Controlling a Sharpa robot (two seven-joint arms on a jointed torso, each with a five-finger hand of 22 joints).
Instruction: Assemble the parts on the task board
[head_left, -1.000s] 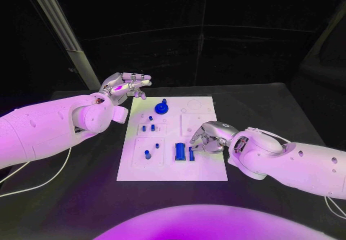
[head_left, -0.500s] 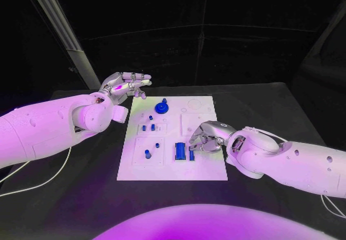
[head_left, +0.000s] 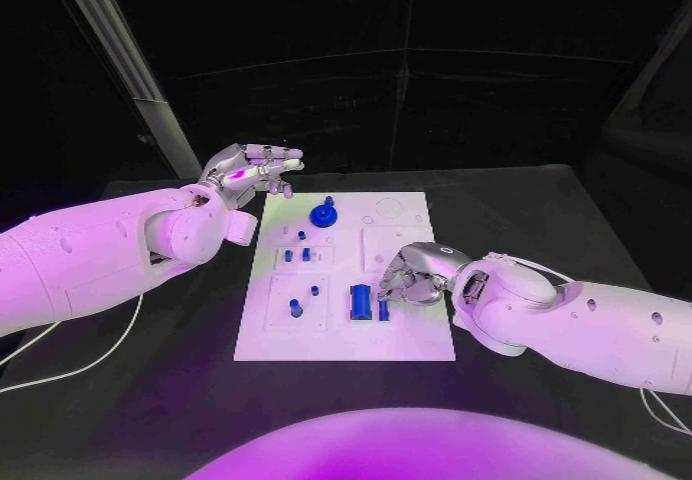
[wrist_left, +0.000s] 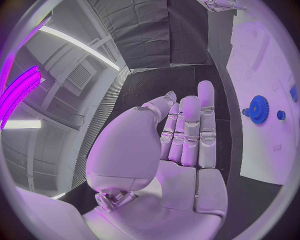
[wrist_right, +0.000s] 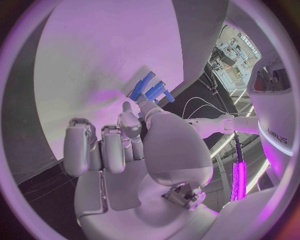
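Judged partly done: blue gear seated far on white board, small pegs mid-left, right hand pinching flat-lying blue bar beside blue block, left hand curled, empty, off board.

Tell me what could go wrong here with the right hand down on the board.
1. The right hand sits right beside the two blue bars lying flat on the task board; a small slip could knock them out of place.
2. Its fingers hide the contact from the head view, so any misalignment may go unseen.
3. The left hand hovers off the board's far corner, near the blue gear, and steadies nothing.
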